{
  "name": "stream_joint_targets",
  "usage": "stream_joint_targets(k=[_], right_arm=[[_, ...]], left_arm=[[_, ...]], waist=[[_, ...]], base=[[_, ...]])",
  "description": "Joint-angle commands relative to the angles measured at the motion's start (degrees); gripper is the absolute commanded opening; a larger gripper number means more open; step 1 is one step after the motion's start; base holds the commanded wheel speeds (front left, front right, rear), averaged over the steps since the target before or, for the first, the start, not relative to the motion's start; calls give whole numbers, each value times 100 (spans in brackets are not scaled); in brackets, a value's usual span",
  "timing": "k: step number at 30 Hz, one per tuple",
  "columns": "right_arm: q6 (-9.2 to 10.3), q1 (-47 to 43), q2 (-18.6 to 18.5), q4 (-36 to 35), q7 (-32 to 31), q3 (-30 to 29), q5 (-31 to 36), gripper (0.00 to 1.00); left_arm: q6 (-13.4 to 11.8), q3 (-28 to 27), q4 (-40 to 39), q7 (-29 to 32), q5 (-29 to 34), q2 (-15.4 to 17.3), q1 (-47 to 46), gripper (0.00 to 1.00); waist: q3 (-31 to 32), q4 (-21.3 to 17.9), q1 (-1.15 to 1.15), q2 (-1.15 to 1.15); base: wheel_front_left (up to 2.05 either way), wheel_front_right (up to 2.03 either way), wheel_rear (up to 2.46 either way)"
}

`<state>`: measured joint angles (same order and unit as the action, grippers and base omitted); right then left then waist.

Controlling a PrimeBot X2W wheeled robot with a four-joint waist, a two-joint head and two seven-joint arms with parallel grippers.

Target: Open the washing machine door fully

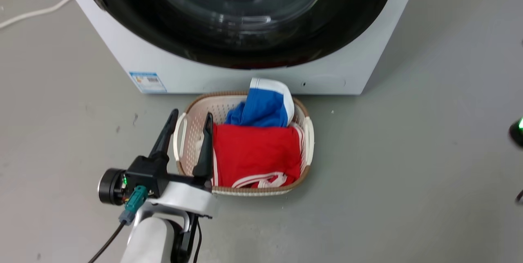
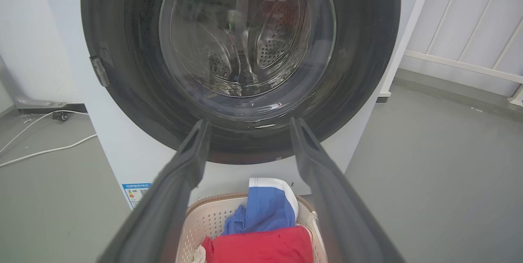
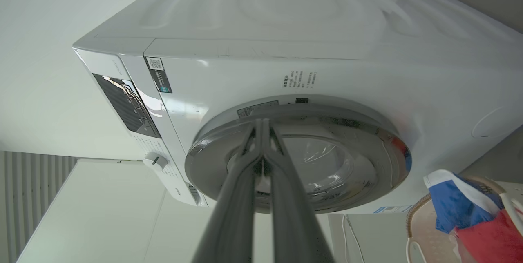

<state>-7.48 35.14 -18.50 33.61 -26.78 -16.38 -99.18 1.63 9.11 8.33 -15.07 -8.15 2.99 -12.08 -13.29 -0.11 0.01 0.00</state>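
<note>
Both fingers of the right gripper [image 3: 261,126] meet, empty, in the air away from the washing machine door [image 3: 335,161], seemingly shut on the washer [image 3: 286,30] front; pulling, they could slip off its gloss. The left gripper [image 1: 192,113] gapes above the basket [image 1: 261,192].

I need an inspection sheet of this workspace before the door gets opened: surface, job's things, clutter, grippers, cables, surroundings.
Surface: grey floor, few small marks.
Job's things: large round glossy black washing machine door, closed against the white washer front.
Clutter: beige perforated plastic basket with red cloth and blue cloth, before the washer.
Grippers: left gripper open, over the basket's left side; right gripper shut, tips in the air, not touching the door.
Cables: white cable on floor beside the washer.
Surroundings: white railing beside the washer.
</note>
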Motion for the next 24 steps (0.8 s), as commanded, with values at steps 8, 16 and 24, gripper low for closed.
stream_joint_targets(k=[8, 16, 24], right_arm=[[-2, 2208, -643, 1355, -499, 1029, 274, 0], [-2, 3848, -570, 2191, -746, 1881, 891, 0], [-2, 4788, -278, 2655, -812, 2255, 1235, 0]], left_arm=[[-70, 45, -186, -14, 50, -10, -406, 100], [-169, 151, -344, -14, 0, -11, -618, 100], [-275, 298, -370, -14, -24, -11, -809, 100]], waist=[[-795, 232, -1, 0], [-1221, 384, -1, 0], [-1485, 510, -1, 0]], base=[[0, 0, 0], [0, 0, 0], [0, 0, 0]])
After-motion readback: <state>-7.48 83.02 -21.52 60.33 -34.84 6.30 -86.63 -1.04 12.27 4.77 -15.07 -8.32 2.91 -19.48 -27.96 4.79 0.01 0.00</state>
